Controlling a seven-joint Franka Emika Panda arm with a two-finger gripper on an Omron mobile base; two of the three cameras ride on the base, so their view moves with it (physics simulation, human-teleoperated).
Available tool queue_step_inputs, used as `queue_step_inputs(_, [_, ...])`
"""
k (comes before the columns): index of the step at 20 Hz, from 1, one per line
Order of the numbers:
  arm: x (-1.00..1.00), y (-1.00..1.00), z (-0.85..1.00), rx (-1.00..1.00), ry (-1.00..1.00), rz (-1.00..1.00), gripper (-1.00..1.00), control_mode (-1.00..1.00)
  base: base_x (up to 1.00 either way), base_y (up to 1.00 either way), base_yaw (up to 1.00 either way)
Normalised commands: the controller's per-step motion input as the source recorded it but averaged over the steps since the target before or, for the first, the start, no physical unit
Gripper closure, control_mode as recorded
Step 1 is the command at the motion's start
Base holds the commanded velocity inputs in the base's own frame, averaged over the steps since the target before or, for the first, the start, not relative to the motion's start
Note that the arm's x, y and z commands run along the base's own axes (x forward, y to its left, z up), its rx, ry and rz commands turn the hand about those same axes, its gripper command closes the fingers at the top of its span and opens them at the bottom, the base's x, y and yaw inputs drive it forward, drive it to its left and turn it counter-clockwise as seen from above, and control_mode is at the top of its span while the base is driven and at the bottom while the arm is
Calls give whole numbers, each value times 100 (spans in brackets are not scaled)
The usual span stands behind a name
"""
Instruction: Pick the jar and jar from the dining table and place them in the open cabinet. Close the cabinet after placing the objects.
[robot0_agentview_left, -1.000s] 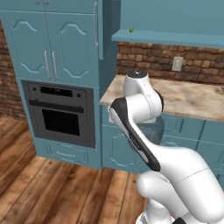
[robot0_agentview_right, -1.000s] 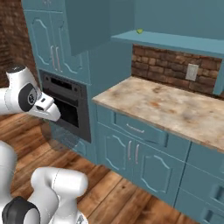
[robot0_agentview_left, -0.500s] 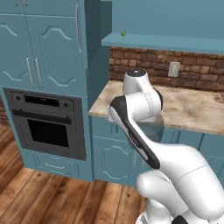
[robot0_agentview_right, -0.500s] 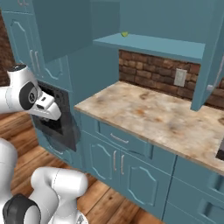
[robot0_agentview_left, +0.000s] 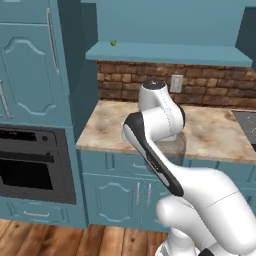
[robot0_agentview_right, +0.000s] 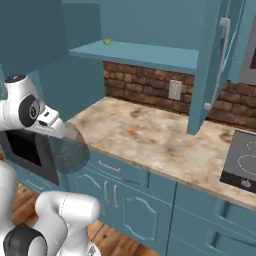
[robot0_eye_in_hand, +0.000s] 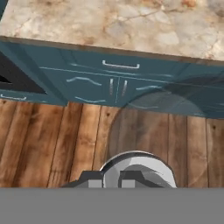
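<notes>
One jar carried toward the open cabinet

One wide, smoky grey translucent jar (robot0_agentview_right: 70, 147) hangs under the gripper (robot0_eye_in_hand: 127, 177), whose fingers are pinched on its lid. It is held in front of the stone counter (robot0_agentview_right: 150, 137). The cabinet shelf (robot0_agentview_right: 145, 55) lies above and ahead of it, beyond the counter edge, with the door (robot0_agentview_right: 212, 65) swung open to the right.

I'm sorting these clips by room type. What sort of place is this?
A home kitchen, rendered: a built-in oven, a marbled stone counter with a black cooktop, and teal cabinets against a brick backsplash.
</notes>
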Motion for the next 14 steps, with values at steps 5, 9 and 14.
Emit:
queue_step_inputs(5, [0, 0, 0, 0, 0, 0, 100, 100, 49, 0, -40])
queue_step_inputs(9, [0, 0, 0, 0, 0, 0, 100, 100, 53, 1, -39])
queue_step_inputs(14, [0, 0, 0, 0, 0, 0, 100, 100, 65, 32, -31])
